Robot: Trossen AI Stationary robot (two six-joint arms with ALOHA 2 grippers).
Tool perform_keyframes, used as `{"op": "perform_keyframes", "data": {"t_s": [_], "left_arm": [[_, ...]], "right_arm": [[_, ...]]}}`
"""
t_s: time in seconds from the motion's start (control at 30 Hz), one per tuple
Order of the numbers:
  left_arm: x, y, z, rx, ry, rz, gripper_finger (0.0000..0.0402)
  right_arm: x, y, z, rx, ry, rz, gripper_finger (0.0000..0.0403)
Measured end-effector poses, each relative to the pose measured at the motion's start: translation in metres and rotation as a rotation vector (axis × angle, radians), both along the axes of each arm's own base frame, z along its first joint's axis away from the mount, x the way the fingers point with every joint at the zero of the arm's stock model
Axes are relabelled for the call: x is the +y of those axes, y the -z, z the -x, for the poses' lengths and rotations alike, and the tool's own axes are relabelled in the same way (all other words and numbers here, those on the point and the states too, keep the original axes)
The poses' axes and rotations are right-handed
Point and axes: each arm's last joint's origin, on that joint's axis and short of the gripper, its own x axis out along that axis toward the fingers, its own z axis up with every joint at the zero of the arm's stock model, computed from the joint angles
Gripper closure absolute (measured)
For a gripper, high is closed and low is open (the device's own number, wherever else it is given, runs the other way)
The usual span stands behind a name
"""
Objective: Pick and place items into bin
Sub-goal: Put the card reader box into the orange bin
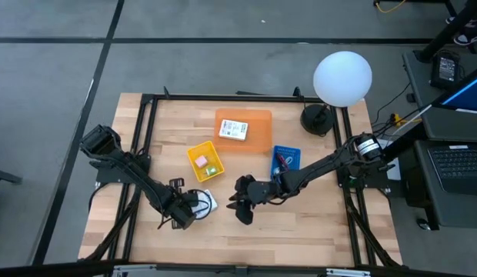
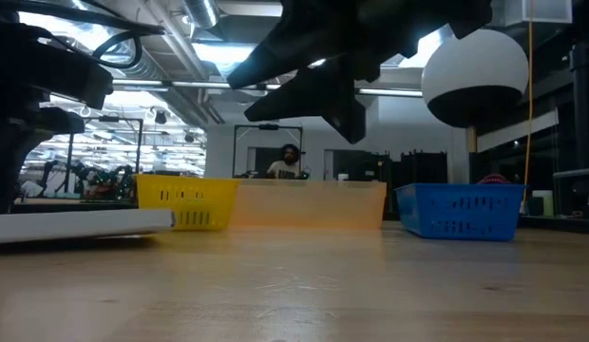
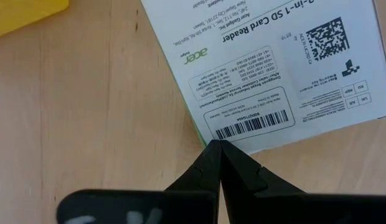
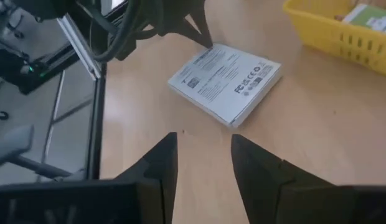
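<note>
We see the left gripper [image 3: 219, 144] pinched fully together, its tips touching the edge of a white SD card reader packet [image 3: 277, 74] that lies flat on the bench near the middle, just in front of the yellow bin [image 1: 204, 161]. The right gripper [image 4: 202, 146] hangs close by, fingers partly apart and holding nothing, pointed at that packet. Behind them, toward the back edge, sit an orange bin [image 1: 258, 132] carrying a second white packet [image 1: 233, 129] and a blue bin [image 1: 291, 154].
</note>
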Motion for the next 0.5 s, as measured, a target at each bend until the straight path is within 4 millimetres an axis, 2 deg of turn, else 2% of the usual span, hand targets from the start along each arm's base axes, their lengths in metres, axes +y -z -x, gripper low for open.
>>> {"op": "perform_keyframes", "data": {"t_s": [0.1, 0.27, 0.5], "left_arm": [[0.000, 0.000, 0.000, -0.002, 0.000, -0.003, 0.0398], [0.000, 0.000, -0.001, -0.016, 0.009, -0.012, 0.0398], [0.000, 0.001, -0.002, -0.028, 0.031, -0.020, 0.0398]], "right_arm": [[0.001, 0.007, -0.004, 0.003, 0.029, -0.044, 0.0274], [0.003, 0.031, -0.012, 0.009, 0.046, -0.067, 0.0274], [0.002, 0.042, -0.016, 0.008, 0.080, -0.114, 0.0274]]}}
